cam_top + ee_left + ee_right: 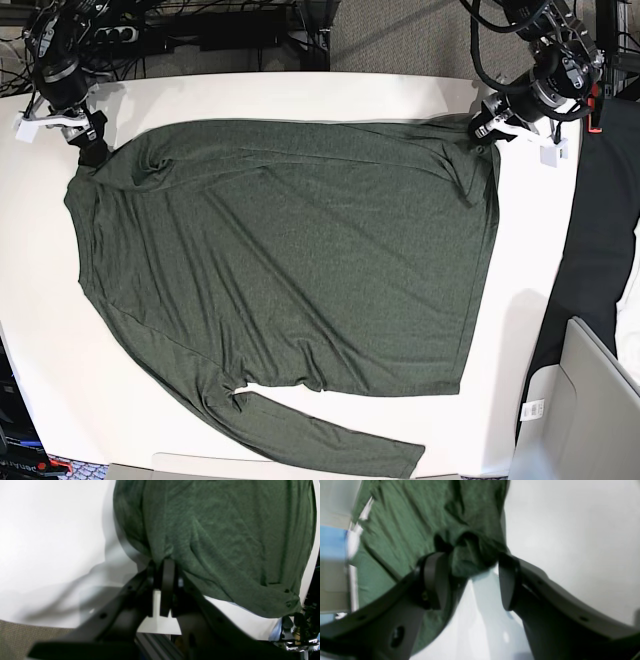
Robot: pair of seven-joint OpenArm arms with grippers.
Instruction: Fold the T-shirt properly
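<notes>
The dark olive-green T-shirt (290, 260) lies spread flat on the white table (545, 250), with one long sleeve (330, 440) trailing along the front edge. My left gripper (482, 128) is at the shirt's far right corner. In the left wrist view it (163, 562) is shut on a pinch of the fabric (225, 530). My right gripper (90, 150) is at the shirt's far left corner. In the right wrist view it (472, 557) stands partly open, with a bunched fold of fabric (407, 517) between the fingers (435, 580).
Cables and power strips (180, 30) lie behind the table's far edge. A dark drop (600, 230) runs along the table's right edge, with a grey box (590, 400) at the front right. Bare white table surrounds the shirt on the left and right.
</notes>
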